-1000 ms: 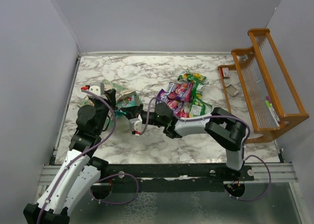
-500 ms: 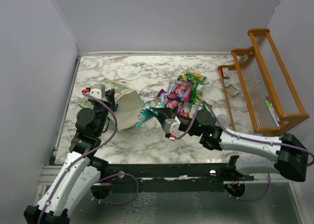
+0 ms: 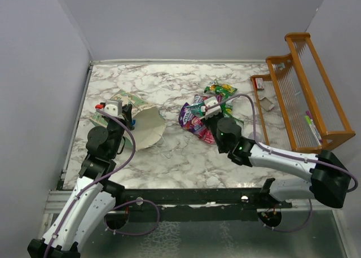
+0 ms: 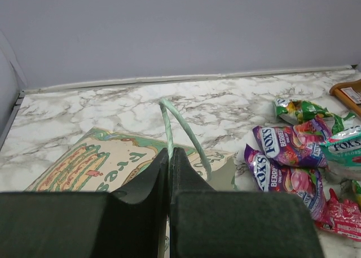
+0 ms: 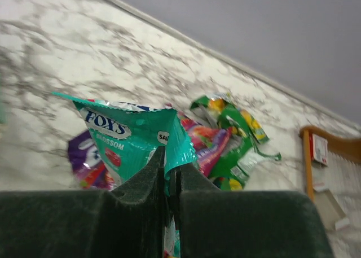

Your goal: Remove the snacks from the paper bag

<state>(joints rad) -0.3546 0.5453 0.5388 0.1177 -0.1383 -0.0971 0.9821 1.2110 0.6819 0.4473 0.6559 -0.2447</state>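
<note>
Marble-patterned table (image 3: 169, 156) carries everything. Toward 9 o'clock on it lies the paper bag (image 3: 148, 128), pale green, printed side up, its cream-white mouth gaping toward 4 o'clock. The snacks (image 3: 189, 116) lie well apart from it at its 3 o'clock. They are a loose heap of shiny, crinkled packets, purple and pink ones on the near side and a bright green packet (image 3: 221, 90) at the heap's 1 o'clock edge.

Half a second ago the right arm reached low beside the bag's mouth, a teal packet just clear of the opening. Now the arm has swung toward 2 o'clock and the teal packet (image 5: 132, 136) hangs above the heap. The bag has kept its place.

The right end effector (image 5: 167, 166) has its fingers pressed together on the teal packet's lower edge. The left end effector (image 4: 170, 156), at the bag's 8 o'clock side, is clamped on the paper bag by its thin green handle (image 4: 183, 128), which loops up past the fingertips.
</note>
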